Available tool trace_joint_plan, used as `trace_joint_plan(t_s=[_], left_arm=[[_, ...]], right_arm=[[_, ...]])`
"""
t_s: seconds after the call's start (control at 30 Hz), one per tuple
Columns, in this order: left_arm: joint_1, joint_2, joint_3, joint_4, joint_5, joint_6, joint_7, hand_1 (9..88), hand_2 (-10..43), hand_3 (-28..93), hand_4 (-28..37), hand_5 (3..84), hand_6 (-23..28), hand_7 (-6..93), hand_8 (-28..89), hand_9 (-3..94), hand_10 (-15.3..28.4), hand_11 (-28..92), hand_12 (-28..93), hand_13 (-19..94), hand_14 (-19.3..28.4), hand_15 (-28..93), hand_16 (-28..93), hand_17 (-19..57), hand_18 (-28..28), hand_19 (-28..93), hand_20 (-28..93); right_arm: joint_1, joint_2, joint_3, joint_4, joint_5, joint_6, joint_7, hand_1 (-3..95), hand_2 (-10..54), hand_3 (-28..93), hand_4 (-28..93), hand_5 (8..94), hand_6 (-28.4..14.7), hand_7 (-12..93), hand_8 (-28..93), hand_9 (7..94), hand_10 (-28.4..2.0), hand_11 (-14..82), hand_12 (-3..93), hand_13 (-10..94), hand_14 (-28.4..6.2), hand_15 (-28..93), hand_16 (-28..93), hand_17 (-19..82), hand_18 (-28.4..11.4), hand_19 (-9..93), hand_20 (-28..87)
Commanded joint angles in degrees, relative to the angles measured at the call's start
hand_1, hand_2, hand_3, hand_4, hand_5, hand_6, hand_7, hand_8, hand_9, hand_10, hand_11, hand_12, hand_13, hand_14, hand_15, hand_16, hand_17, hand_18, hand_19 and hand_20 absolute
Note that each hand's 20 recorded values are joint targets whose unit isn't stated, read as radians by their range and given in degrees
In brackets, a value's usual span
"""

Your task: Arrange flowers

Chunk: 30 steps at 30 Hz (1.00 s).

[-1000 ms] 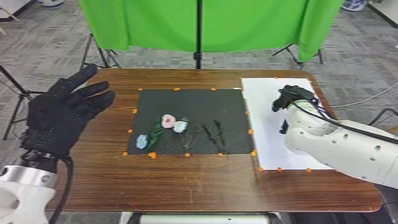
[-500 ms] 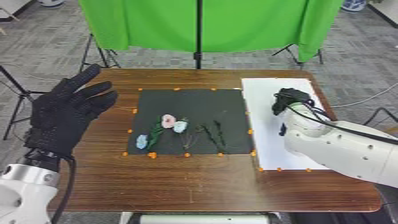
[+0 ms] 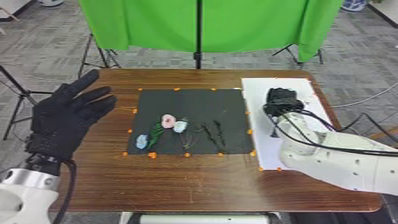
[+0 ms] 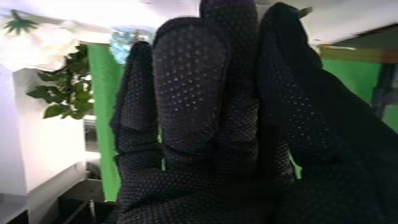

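Observation:
My left hand (image 3: 67, 117) is raised beyond the table's left edge, open, its fingers spread. The right hand (image 3: 282, 101) hangs over the white sheet (image 3: 306, 90), knuckles up. In the right wrist view this hand (image 4: 191, 95) has straight fingers close together, the thumb beside them; a small greenish tip (image 4: 305, 11) shows by the thumb's end, and I cannot tell whether it is held. Beside the fingers are a white flower (image 4: 40, 45), green leaves (image 4: 67, 87) and a pale blue flower (image 4: 123, 42). On the dark mat lie a pink flower (image 3: 168, 120), a whitish flower (image 3: 180, 126) and a blue flower (image 3: 142, 141).
Dark green stems (image 3: 213, 136) lie on the mat's (image 3: 182, 102) near right part. Orange marks edge the mat and sheet. The brown table (image 3: 195, 185) extends toward me. A green cloth (image 3: 151, 25) hangs behind it.
The right hand has moved slightly left and toward me over the white sheet, and its forearm has turned. My left arm has shifted only slightly. The flowers on the mat have not moved.

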Motion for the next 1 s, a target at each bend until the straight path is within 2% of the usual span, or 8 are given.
trace_joint_plan(t_s=[0.03,0.2,0.4,0.5,0.57,0.63,0.77,1.0], left_arm=[[7.3,-3.54,-2.98,-0.71,-0.76,0.97,1.75,21.1,7.8,76,-28.3,33.2,8.3,14.8,-10,29.3,20.2,28,10,22,27.9,52,-10,-8.8,25.9,59,15],[7.3,-3.44,-2.75,-0.57,-0.92,1.09,2.04,20.9,7.8,76,-28.3,33.1,8.3,14.7,-10,29.2,20.2,28,10,22,27.8,51,-10,-8.8,25.9,59,15],[4.9,-2.72,-1.25,0.05,-0.71,0.85,1.25,20.7,7.8,76,-28.3,33.1,8.3,14.7,-10,29.2,20.3,28,11,22,27.9,51,-10,-8.8,25.9,59,15],[3.6,-2.18,-0.34,0.43,-0.78,0.77,1.44,20.7,7.9,76,-28.3,33.1,8.4,14.7,-10,29.2,20.3,28,11,22,27.9,51,-10,-8.8,25.8,59,15],[4.4,-2.30,-0.57,0.17,-0.77,0.89,1.91,20.7,7.9,76,-28.3,33.1,8.4,14.6,-10,29.2,20.3,28,11,22,27.9,51,-10,-8.8,25.8,59,15],[4.0,-2.16,-0.45,0.46,-0.93,0.95,1.83,20.7,7.9,76,-28.3,33.1,8.4,14.7,-10,29.2,20.2,28,11,22,27.8,51,-10,-8.7,25.8,59,16],[4.8,-2.54,-0.97,0.33,-0.89,1.14,1.94,20.8,7.9,76,-28.3,33.2,8.3,14.7,-10,29.3,20.3,28,11,22,27.8,51,-10,-8.7,25.8,59,16],[3.8,-2.38,-0.44,0.61,-0.52,0.54,0.80,20.8,7.9,76,-28.3,33.2,8.3,14.8,-10,29.3,20.3,28,11,22,27.9,51,-10,-8.7,25.8,59,16]], right_arm=[[2.9,-3.2,-1.1,-6.3,-4.5,6.5,-2.4,54.9,-9.5,66,-28,86.7,5.5,17,2,93.7,-4.5,12.7,28.5,83,-1.2,60,20,31,-14.9,81,15],[4.9,-7.5,-2.5,-9.0,-4.7,7.3,-4.7,54.4,-9.5,67,-28,86.8,5.4,16,2,93.7,-4.7,13.2,28.4,83,-1.2,60,20,31,-14.9,81,15],[4.3,-12.5,-2.9,-9.9,-4.1,5.7,-5.6,53.5,-9.5,69,-28,86.7,5.3,16,2,93.7,-4.7,12.9,28.5,83,-1.3,60,20,31,-14.8,81,15],[4.8,-14.9,-4.5,-9.1,-3.8,5.5,-4.6,52.9,-9.5,69,-28,86.6,5.3,16,2,93.7,-4.6,13.1,28.4,83,-1.4,60,20,31,-14.7,81,15],[3.4,-15.9,-3.2,-8.1,-2.9,4.3,-5.6,52.7,-9.5,69,-28,86.5,5.4,16,2,93.7,-4.6,13.1,28.3,82,-1.6,60,20,31,-14.7,81,15],[3.6,-16.3,-4.1,-7.9,-1.3,4.7,-5.7,52.4,-9.5,69,-28,86.4,5.4,16,2,93.7,-4.6,13.0,28.5,82,-1.7,60,20,30,-14.8,81,15],[4.8,-17.2,-6.9,-7.1,-1.4,4.2,-5.6,52.2,-9.5,70,-28,85.6,5.5,16,2,93.7,-4.7,12.8,28.5,82,-1.8,60,20,30,-15.0,81,15],[4.8,-16.8,-8.7,-6.8,-2.1,3.5,-4.0,51.8,-9.5,70,-28,81.3,5.1,16,0,93.2,-4.6,10.8,29.8,81,-2.0,61,20,29,-15.2,81,16]])
